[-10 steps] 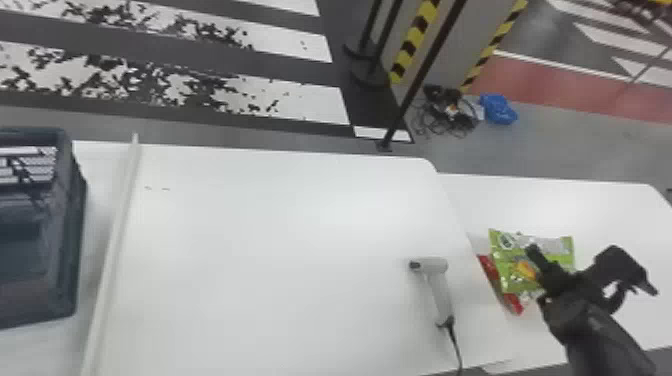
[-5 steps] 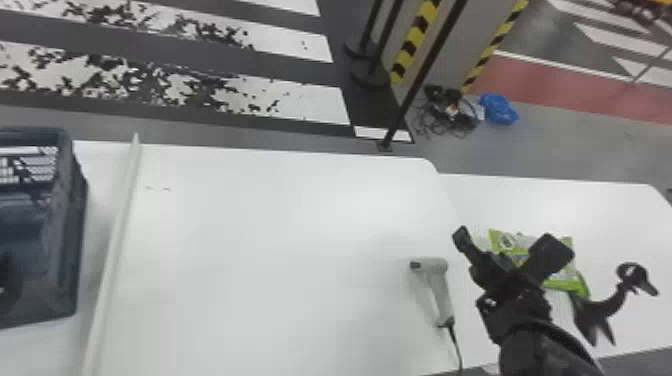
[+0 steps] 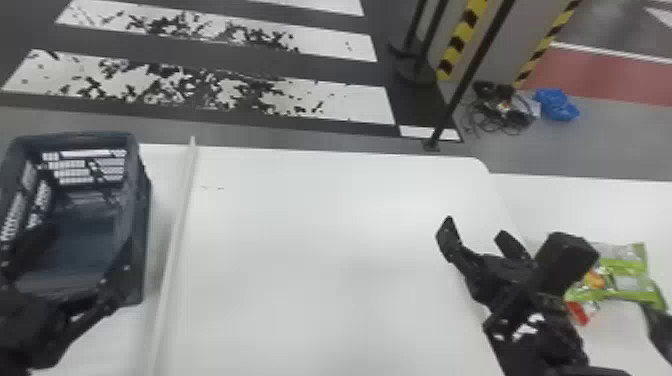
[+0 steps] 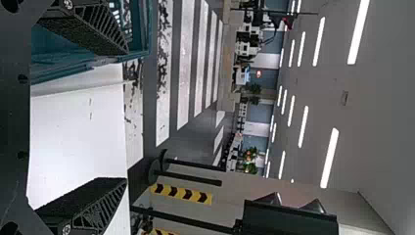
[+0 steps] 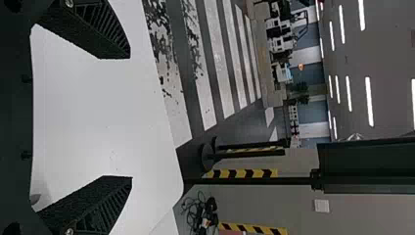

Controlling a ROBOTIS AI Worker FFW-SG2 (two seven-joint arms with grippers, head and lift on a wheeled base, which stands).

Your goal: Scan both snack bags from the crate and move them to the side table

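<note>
Includes one crate [image 3: 140, 215], one white bar [image 3: 175, 250], one cable pile [image 3: 500, 115] and one blue bundle [image 3: 556, 104]. Counts in twos for snack bags (green bag [image 3: 625, 265], red bag [image 3: 579, 314]), grippers (left gripper [image 3: 80, 255], right gripper [image 3: 478, 237]) and tables (work table [image 3: 325, 250], side table [image 3: 575, 200]).

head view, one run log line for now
green bag, red bag: on side table | right hand: open, empty, over main table | left hand: open, empty, near crate

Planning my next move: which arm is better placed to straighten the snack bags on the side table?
Right, I'd say: the right gripper is near the snack bags, jaws apart. The left gripper is across the main table by the crate.
</note>
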